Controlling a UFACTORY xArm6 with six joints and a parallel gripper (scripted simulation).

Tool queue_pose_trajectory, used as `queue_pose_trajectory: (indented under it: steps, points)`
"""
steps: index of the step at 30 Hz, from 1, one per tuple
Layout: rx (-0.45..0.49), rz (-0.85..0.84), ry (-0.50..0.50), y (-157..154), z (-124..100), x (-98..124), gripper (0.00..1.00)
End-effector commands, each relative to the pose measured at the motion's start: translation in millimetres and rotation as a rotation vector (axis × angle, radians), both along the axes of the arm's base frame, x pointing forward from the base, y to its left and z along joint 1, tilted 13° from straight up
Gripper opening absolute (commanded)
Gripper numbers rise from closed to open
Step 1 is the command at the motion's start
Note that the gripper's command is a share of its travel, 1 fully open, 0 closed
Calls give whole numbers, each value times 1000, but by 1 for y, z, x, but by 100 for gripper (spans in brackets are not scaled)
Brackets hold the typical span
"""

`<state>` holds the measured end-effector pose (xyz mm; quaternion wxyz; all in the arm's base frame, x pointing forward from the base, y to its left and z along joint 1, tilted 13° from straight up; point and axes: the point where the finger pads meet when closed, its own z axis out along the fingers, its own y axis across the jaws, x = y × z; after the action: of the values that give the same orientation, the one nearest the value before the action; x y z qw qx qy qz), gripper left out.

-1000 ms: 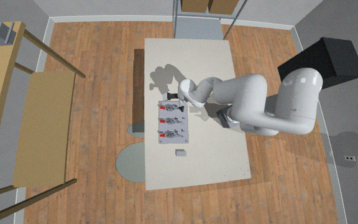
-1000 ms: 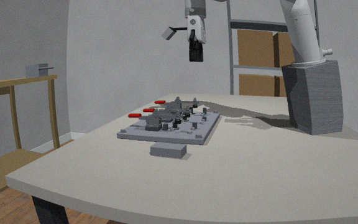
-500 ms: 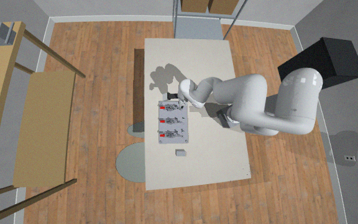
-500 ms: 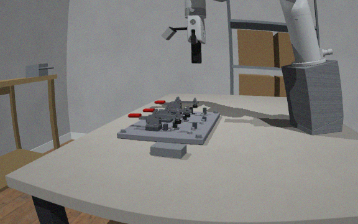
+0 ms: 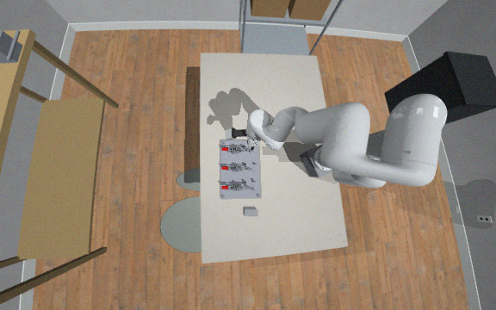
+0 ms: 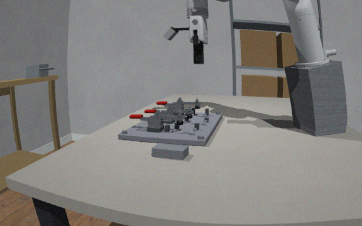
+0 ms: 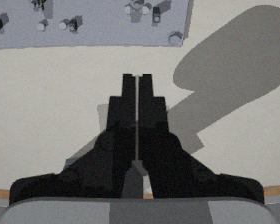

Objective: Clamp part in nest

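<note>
The grey part [image 5: 251, 211] [image 6: 170, 151] lies flat on the table just in front of the fixture plate [image 5: 239, 165] [image 6: 172, 127]. The plate carries three nests, each with a toggle clamp and a red handle [image 6: 136, 116] [image 6: 150, 111] [image 6: 161, 102]; the handles lie low and roughly level. My gripper [image 6: 198, 60] [image 7: 136, 92] hangs high above the far end of the plate, pointing down, fingers shut with nothing between them. In the wrist view the plate's edge [image 7: 91, 10] shows above the fingertips. The overhead view hides the fingers under the wrist [image 5: 257, 129].
The arm's grey pedestal [image 6: 316, 97] stands at the table's right rear. A shelf rack with cardboard boxes [image 6: 263, 59] stands behind the table. A wooden bench [image 5: 54, 176] is to the left, off the table.
</note>
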<state>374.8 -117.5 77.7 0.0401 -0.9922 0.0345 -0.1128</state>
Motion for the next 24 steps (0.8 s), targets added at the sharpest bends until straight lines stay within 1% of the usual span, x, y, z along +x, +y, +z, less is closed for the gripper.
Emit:
queue_pose_trajectory:
  steps: [1, 2, 24]
  points:
    - [-1, 0, -3, 0, 1, 1, 0]
    - [-1, 0, -3, 0, 1, 1, 100]
    - [-1, 0, -3, 0, 1, 1, 100]
